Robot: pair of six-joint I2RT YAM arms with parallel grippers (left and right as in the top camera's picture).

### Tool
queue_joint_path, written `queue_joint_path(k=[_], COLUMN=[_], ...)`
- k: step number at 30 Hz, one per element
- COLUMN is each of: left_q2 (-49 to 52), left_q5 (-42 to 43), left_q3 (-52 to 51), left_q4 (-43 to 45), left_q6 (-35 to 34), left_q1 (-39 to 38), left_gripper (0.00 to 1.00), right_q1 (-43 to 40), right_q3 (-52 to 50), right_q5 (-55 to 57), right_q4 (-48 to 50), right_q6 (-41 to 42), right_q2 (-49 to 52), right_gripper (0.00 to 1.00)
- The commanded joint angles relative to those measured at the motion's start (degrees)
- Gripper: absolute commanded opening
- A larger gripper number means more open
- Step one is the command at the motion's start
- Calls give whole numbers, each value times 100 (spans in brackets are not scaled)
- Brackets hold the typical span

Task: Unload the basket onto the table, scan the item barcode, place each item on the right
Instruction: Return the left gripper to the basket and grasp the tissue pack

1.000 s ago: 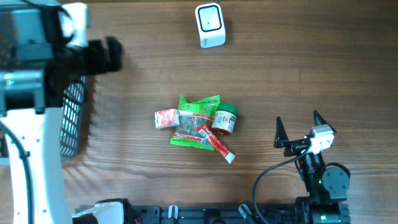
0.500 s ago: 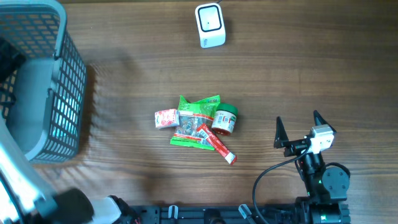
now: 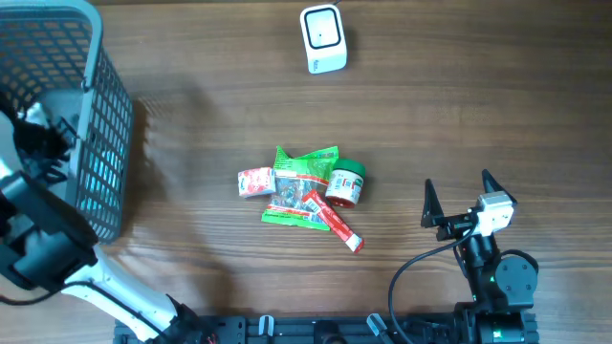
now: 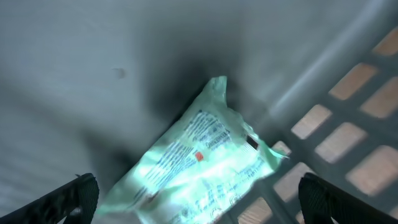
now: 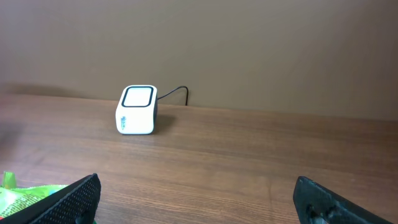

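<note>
My left gripper (image 4: 199, 200) is down inside the grey basket (image 3: 107, 143) and stands open. Just above its fingers a pale green packet (image 4: 199, 162) with printed text lies on the basket floor against the mesh wall (image 4: 348, 124); nothing is held. The white scanner (image 3: 323, 38) stands at the far middle of the table, also in the right wrist view as the scanner (image 5: 137, 110). My right gripper (image 3: 457, 191) rests open at the near right, with nothing between its fingers (image 5: 74, 199).
A pile lies mid-table: green packets (image 3: 304, 186), a green-lidded jar (image 3: 346, 183), a small red and white box (image 3: 255, 181) and a red stick pack (image 3: 335, 222). The left arm (image 3: 38, 244) crosses the basket's near side.
The left arm has come down from over the basket and now reaches down into it. The right arm and the pile have not moved.
</note>
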Motion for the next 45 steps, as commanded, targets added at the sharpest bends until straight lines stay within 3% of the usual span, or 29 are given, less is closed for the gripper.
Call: queue_joint_path(k=[1, 6, 10, 14, 26, 32, 33, 35, 36, 42, 45], left_q2=[236, 302, 304, 304, 304, 304, 304, 304, 297, 125, -48], left_q5=[297, 299, 197, -549, -852, -949, -949, -892, -789, 7, -52], left_q3=[-319, -955, -1320, -1329, -1329, -1329, -1329, -1329, -1322, -990, -984], left_q4=[173, 763, 1115, 1207, 1355, 1353, 1338, 1340, 1340, 1250, 1115], left_q6=[350, 321, 50, -407, -743, -927, -929, -925, -925, -350, -223], left_q1=[15, 15, 17, 22, 35, 92, 92, 92, 94, 96, 79], left_gripper=[100, 100, 86, 82, 87, 82, 83, 97, 99, 100, 100], right_q1=[-17, -17, -17, -17, -17, -17, -17, -17, -17, -17, -17], right_q3=[-4, -4, -4, -4, -4, -4, -4, -4, -4, -4, -4], right_q5=[-92, -92, -92, -92, -92, -92, -92, -92, -92, -92, -92], right_q4=[24, 24, 24, 24, 22, 24, 22, 24, 24, 24, 22], right_q6=[-61, -59, -59, -59, -59, -59, -59, -57, -57, -61, -57], right_q2=[-15, -15, -15, -15, -15, -15, -15, -15, -15, -15, -15], right_gripper=[100, 100, 100, 100, 100, 100, 100, 100, 100, 100, 100])
